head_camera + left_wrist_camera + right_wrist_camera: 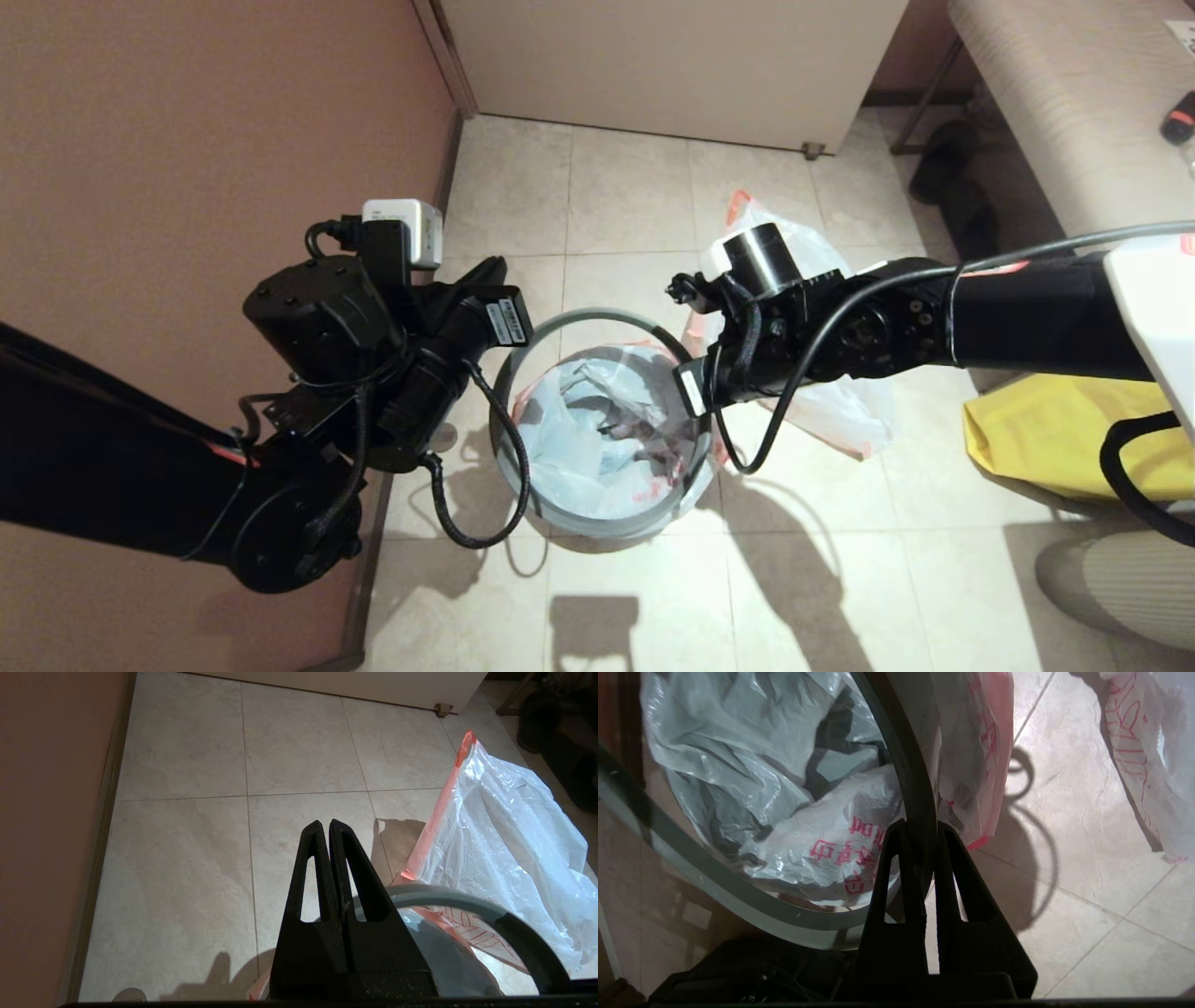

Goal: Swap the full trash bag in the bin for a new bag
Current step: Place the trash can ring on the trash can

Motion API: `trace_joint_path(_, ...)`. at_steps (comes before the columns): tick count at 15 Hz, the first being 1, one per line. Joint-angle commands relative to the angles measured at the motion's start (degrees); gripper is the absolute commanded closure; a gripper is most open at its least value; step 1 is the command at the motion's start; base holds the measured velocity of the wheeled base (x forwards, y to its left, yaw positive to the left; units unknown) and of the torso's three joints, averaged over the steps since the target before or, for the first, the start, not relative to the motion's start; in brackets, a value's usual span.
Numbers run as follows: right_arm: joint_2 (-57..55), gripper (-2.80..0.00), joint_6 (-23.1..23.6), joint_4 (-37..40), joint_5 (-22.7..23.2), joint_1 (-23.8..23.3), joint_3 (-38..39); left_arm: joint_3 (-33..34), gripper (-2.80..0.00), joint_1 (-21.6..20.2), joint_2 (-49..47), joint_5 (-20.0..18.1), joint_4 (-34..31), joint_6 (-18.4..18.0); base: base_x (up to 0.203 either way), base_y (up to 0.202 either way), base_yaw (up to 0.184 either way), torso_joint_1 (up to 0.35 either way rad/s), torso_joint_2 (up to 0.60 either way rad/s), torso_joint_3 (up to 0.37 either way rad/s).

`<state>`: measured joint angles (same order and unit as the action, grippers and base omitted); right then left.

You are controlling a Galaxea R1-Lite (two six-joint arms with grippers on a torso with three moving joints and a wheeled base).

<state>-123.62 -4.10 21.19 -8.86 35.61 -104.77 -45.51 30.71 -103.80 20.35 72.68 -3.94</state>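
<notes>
New bag (607, 439) lines bin (597, 518), film thin, slippery; you pinch hoop. Right gripper (920, 828) clamps hoop (903, 765) alone. Left gripper (325, 828) closed, empty, beside bin. Full bag (831, 401) on floor behind.

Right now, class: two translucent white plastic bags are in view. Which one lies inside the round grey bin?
The thin translucent white bag with red print lines the round grey bin; the bulkier white bag stands on the tiled floor behind it.
</notes>
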Motion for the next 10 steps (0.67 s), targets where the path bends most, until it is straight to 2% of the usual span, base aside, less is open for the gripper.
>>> trace_joint_path(1,-2.15,0.00,-0.03,1.80,-0.05,0.18,0.00,-0.02,0.00,-0.35,0.15,-0.05,0.44,-0.02,0.000,0.000,0.000,0.000,0.00,0.000)
trace_joint_path(6,-4.91,0.00,0.04,2.34,-0.21,-1.09,-0.87,-0.11,0.00,-0.39,0.80,-0.05,0.44,-0.02,0.000,0.000,0.000,0.000,0.00,0.000)
trace_joint_path(10,-8.57,0.00,-0.07,2.59,-0.21,-2.12,-6.70,-0.11,0.00,-0.39,0.97,-0.05,0.44,-0.04,0.000,0.000,0.000,0.000,0.00,0.000)
